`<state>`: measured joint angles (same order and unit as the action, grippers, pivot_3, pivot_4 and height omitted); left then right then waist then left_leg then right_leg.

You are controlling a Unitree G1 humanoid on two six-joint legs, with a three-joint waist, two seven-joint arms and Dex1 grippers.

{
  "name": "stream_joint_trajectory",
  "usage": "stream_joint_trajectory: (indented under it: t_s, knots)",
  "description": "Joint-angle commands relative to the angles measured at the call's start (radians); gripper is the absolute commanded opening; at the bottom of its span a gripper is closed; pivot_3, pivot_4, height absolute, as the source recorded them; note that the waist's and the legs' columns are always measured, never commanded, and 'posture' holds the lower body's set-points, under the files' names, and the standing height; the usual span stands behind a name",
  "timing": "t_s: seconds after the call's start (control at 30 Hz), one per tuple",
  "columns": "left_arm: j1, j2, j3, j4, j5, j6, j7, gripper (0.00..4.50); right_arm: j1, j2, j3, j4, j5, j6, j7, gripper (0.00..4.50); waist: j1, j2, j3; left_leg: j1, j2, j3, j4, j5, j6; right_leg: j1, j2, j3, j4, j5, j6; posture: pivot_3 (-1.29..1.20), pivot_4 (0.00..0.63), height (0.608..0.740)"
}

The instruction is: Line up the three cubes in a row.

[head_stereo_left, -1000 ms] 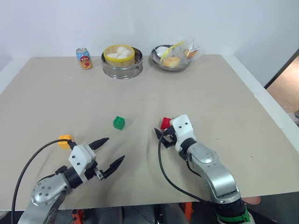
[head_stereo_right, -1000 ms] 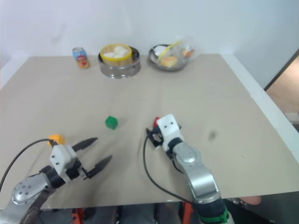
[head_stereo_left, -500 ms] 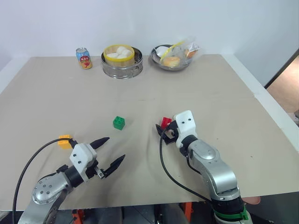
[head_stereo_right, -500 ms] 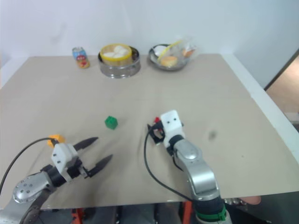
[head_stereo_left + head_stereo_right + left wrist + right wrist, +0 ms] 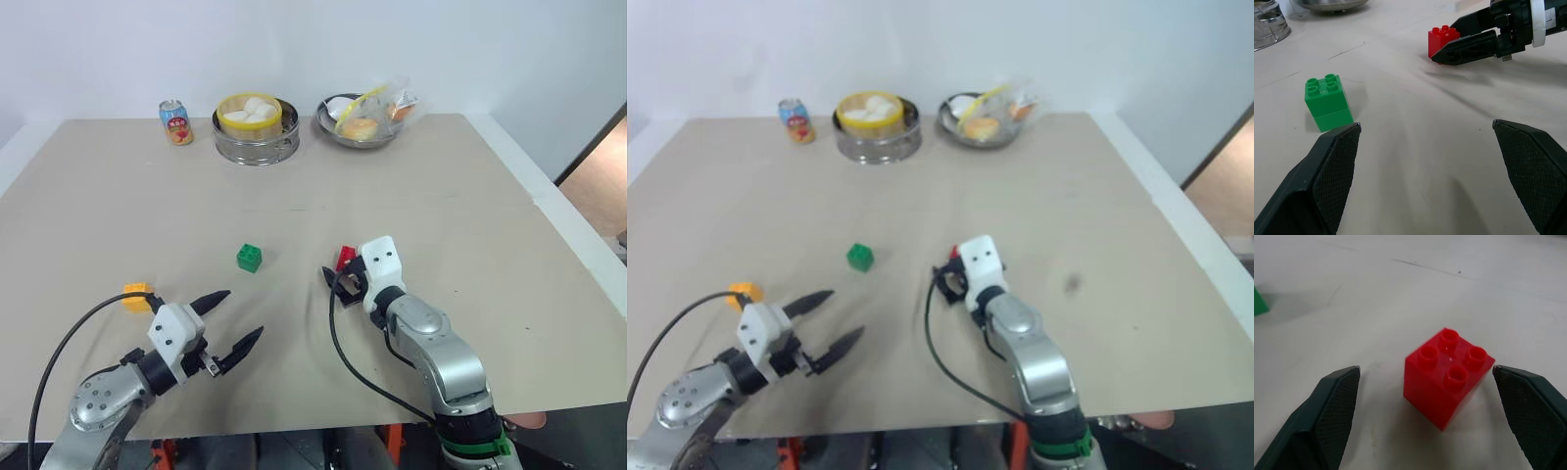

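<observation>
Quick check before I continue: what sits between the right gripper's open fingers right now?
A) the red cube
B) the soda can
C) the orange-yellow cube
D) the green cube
A: in the right wrist view the red cube stands on the table between the spread fingers of the right gripper, with gaps on both sides.

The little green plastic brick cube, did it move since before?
No. The green plastic brick cube sits at the same spot on the table, same place relative to the round metal steamer.

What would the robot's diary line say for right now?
right gripper: open, around red cube, not gripping | left gripper: open, idle | green cube, orange-yellow cube: apart, unaligned
</observation>
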<state>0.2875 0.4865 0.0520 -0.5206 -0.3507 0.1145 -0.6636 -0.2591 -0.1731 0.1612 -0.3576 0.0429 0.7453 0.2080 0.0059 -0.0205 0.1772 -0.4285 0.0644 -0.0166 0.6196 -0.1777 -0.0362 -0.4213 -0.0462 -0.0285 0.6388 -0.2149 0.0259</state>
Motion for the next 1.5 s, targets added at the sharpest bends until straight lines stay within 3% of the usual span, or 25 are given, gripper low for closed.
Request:
stream_joint_trajectory:
  t_s: [0.03, 0.6, 0.7, 0.87, 0.9, 1.17, 1.3, 1.5]
  knots:
    - [0.006, 0.003, 0.009, -0.018, 0.004, -0.025, -0.003, 4.46, -0.038, 0.009, -0.01, 0.007, -0.006, -0.027, -0.01, 4.5, 0.0, 0.0, 0.0, 0.0, 0.0, 0.0, 0.0, 0.0, 0.0, 0.0, 0.0, 0.0, 0.0, 0.0, 0.0, 0.0, 0.15, 0.74]
    - [0.03, -0.005, 0.002, 0.005, 0.022, -0.068, -0.006, 4.46, -0.063, 0.014, -0.035, 0.08, 0.001, -0.076, -0.007, 4.5, 0.0, 0.0, 0.0, 0.0, 0.0, 0.002, 0.0, 0.0, 0.0, -0.003, 0.001, 0.003, 0.003, 0.0, 0.0, 0.0, 0.15, 0.74]
    - [0.03, -0.004, 0.0, 0.01, 0.023, -0.075, -0.007, 4.5, -0.062, 0.016, -0.036, 0.085, 0.001, -0.083, -0.008, 3.74, 0.0, 0.0, 0.0, 0.0, 0.0, 0.003, 0.0, 0.0, 0.0, -0.003, 0.0, 0.003, 0.003, 0.0, 0.0, 0.0, 0.15, 0.74]
    - [0.031, -0.002, 0.0, 0.019, 0.024, -0.084, -0.011, 4.5, -0.054, 0.017, -0.032, 0.089, 0.0, -0.091, -0.008, 1.98, 0.0, 0.0, 0.0, 0.0, 0.0, 0.003, 0.0, 0.0, 0.0, -0.003, 0.001, 0.004, 0.003, 0.0, 0.0, 0.0, 0.15, 0.74]
    - [0.031, -0.001, 0.0, 0.021, 0.023, -0.086, -0.012, 4.5, -0.052, 0.016, -0.03, 0.088, -0.001, -0.09, -0.008, 1.86, 0.0, 0.0, 0.0, 0.0, 0.0, 0.003, 0.0, 0.0, 0.0, -0.003, 0.001, 0.004, 0.004, 0.0, 0.0, 0.0, 0.15, 0.74]
    - [0.036, 0.005, 0.005, 0.027, 0.023, -0.094, -0.026, 4.5, -0.056, -0.004, -0.021, 0.08, -0.001, -0.092, 0.017, 1.86, 0.0, 0.0, 0.0, 0.0, 0.0, 0.004, 0.0, 0.0, 0.0, -0.003, 0.001, 0.004, 0.004, 0.0, 0.0, 0.0, 0.15, 0.74]
    - [0.042, 0.014, 0.011, 0.032, 0.02, -0.1, -0.039, 4.5, -0.09, -0.045, -0.024, 0.039, 0.07, -0.057, 0.127, 1.86, -0.001, 0.0, 0.0, 0.0, 0.0, 0.004, 0.0, 0.0, 0.0, -0.003, 0.001, 0.004, 0.004, 0.0, 0.0, 0.0, 0.15, 0.74]
    - [0.033, 0.017, 0.015, 0.038, 0.009, -0.096, -0.053, 4.5, -0.144, -0.19, 0.057, -0.023, 0.153, -0.011, 0.362, 1.86, -0.001, 0.0, 0.0, 0.001, 0.001, 0.004, 0.0, 0.0, 0.0, -0.003, 0.001, 0.004, 0.004, 0.0, 0.0, 0.0, 0.15, 0.74]
